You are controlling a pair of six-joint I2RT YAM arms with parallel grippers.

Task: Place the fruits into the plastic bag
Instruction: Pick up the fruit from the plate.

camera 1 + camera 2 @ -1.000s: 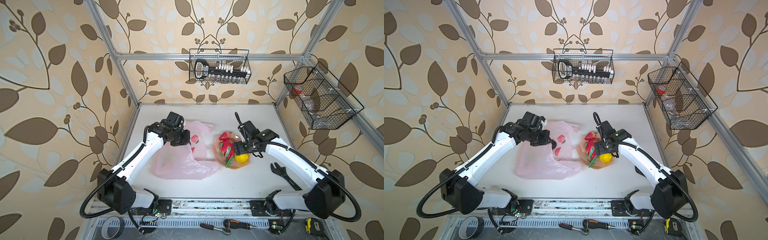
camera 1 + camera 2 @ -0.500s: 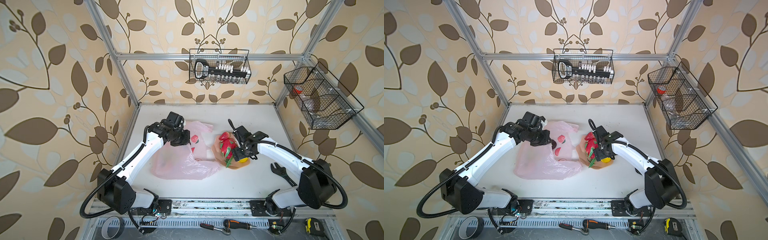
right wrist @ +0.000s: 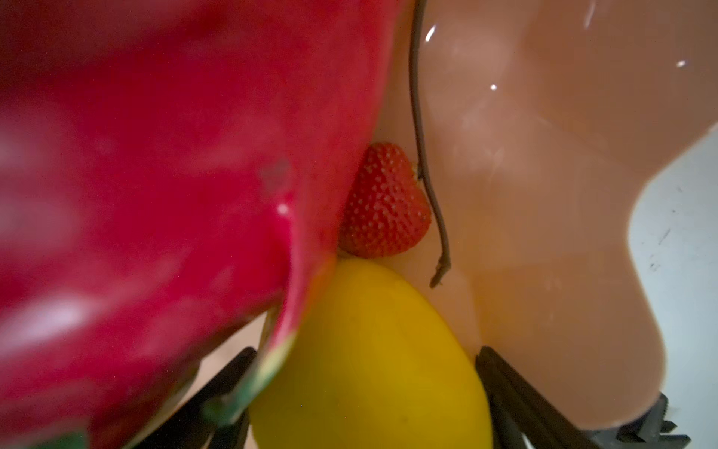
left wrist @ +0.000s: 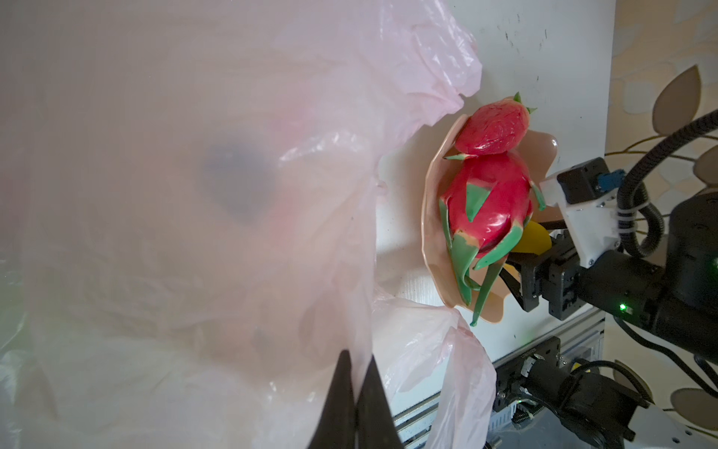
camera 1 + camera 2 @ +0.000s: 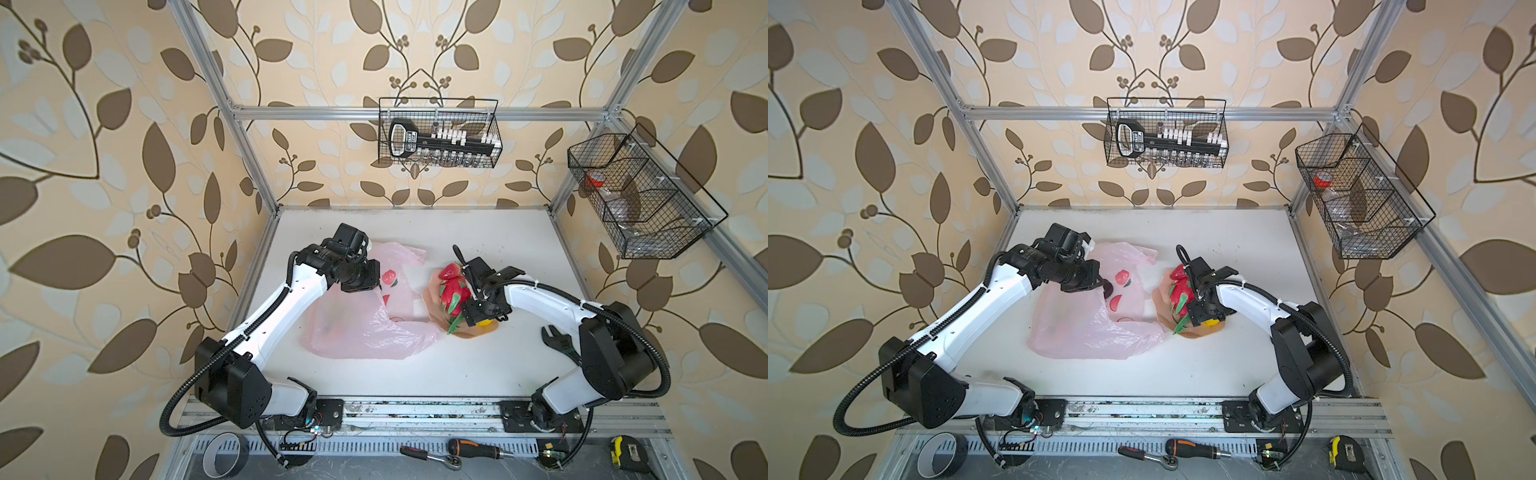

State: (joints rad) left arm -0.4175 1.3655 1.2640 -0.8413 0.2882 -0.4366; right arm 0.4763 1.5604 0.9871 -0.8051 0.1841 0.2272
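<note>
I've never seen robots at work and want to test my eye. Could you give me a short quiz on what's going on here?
1. True or false: the left gripper is shut on the bag.
2. Which fruit sits between the jaws of the right gripper? A apple, B lemon, C banana.
3. Fill in: the dragon fruit lies on the ___.
Key: 1 true; 2 B; 3 plate.
</note>
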